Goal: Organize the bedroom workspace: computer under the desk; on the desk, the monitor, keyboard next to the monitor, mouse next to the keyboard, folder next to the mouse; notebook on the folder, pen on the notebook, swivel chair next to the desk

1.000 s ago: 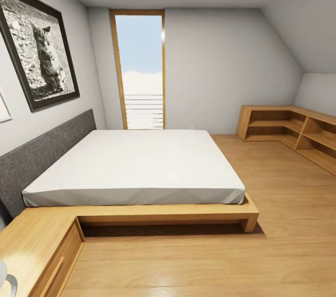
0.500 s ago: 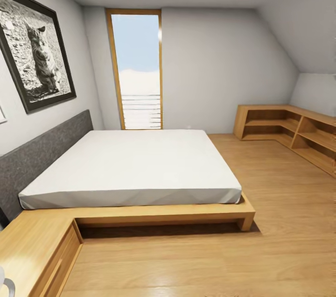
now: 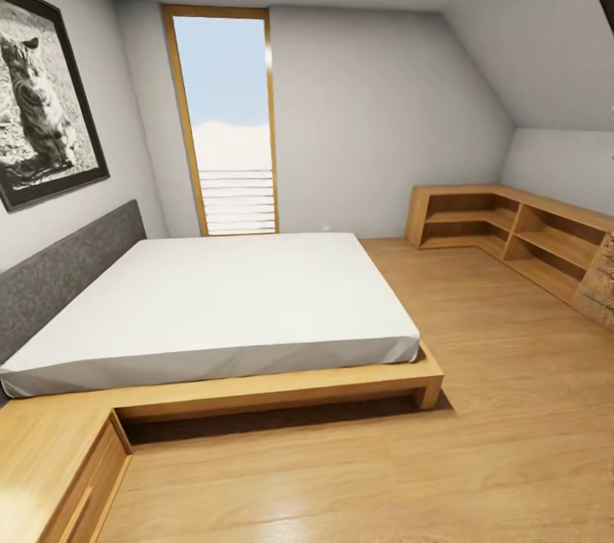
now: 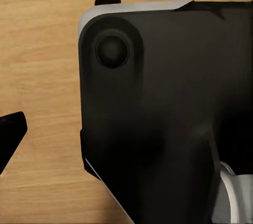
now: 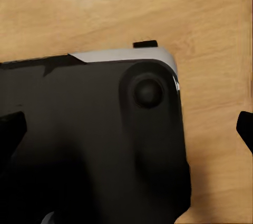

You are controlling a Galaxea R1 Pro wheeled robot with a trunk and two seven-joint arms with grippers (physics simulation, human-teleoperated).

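I am in the bedroom, facing a low bed (image 3: 222,304) with a white mattress on an oak frame. The desk, computer, monitor, keyboard, mouse, folder, swivel chair, notebook and pen are out of view. In the right wrist view my right gripper (image 5: 126,129) hangs open over my own black base (image 5: 89,145) and the wood floor, one dark fingertip (image 5: 10,132) at each side edge. In the left wrist view my left gripper (image 4: 126,129) also hangs over the base, with one fingertip (image 4: 10,132) far out at the edge. Neither holds anything.
A grey headboard (image 3: 60,279) and a framed cat picture (image 3: 38,100) are on the left wall. A tall window (image 3: 226,125) is at the back. Low oak corner shelves (image 3: 512,232) line the right wall. An oak bedside unit (image 3: 51,466) is at lower left. Wood floor (image 3: 477,424) stretches right of the bed.
The whole head view has shifted left, so the camera has turned right. More of the right wall and shelves shows now, and the white thing at lower left has left the picture.
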